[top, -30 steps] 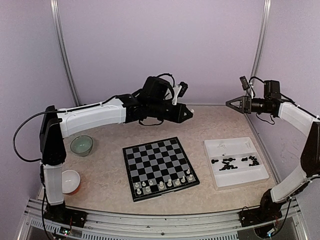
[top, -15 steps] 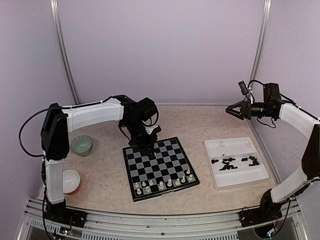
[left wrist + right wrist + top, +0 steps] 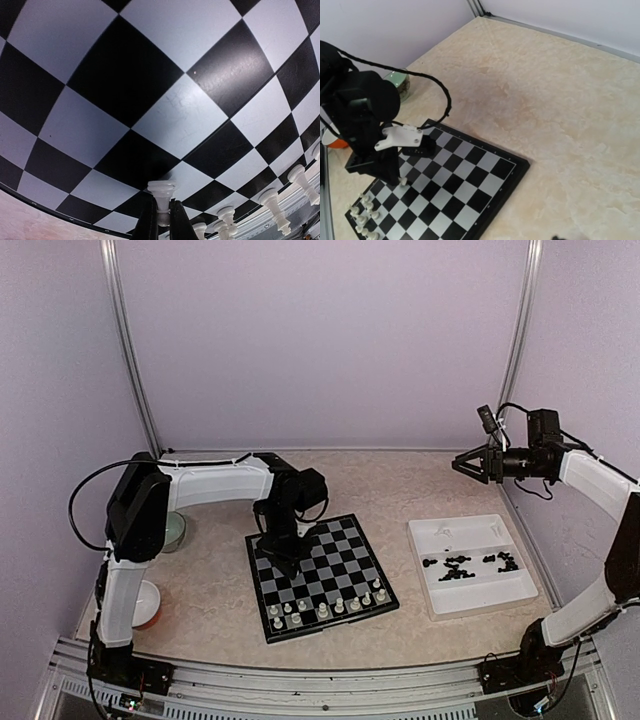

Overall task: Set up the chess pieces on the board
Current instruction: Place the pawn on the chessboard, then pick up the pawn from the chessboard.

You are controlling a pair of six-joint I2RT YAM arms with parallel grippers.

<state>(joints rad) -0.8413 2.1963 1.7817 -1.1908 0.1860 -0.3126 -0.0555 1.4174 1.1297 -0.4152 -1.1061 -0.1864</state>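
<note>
Orange and white, a small bowl (image 3: 141, 602) sat near the tabletop's near-left corner. A pale green bowl (image 3: 177, 530) stood farther back along the left edge, half hidden behind the left arm.

The board (image 3: 335, 560) lay in the middle of the tabletop, closer to the near edge than the far one and turned slightly askew. The left hand (image 3: 284, 548) was low over the board's far-left part. In the left wrist view its fingers (image 3: 150, 222) were pinched together on a cream-white piece (image 3: 161, 190), whose broad end jutted past the fingertips toward the checks. Whether that end touched a square could not be told. More cream-white chess pieces (image 3: 325, 608) stood upright in two rows along the board's near edge, and the other squares in view were bare.

Right of the board, well apart from it and close to the tabletop's right edge, sat a white tray (image 3: 480, 592) with two compartments. Black pieces (image 3: 455, 567) lay jumbled in the near compartment, and a few pale ones (image 3: 443, 530) lay in the far one, too small to tell apart.

The right hand (image 3: 462, 464) hung high over the far-right corner of the tabletop, pointing left. Its fingers were spread apart, with nothing between them.
</note>
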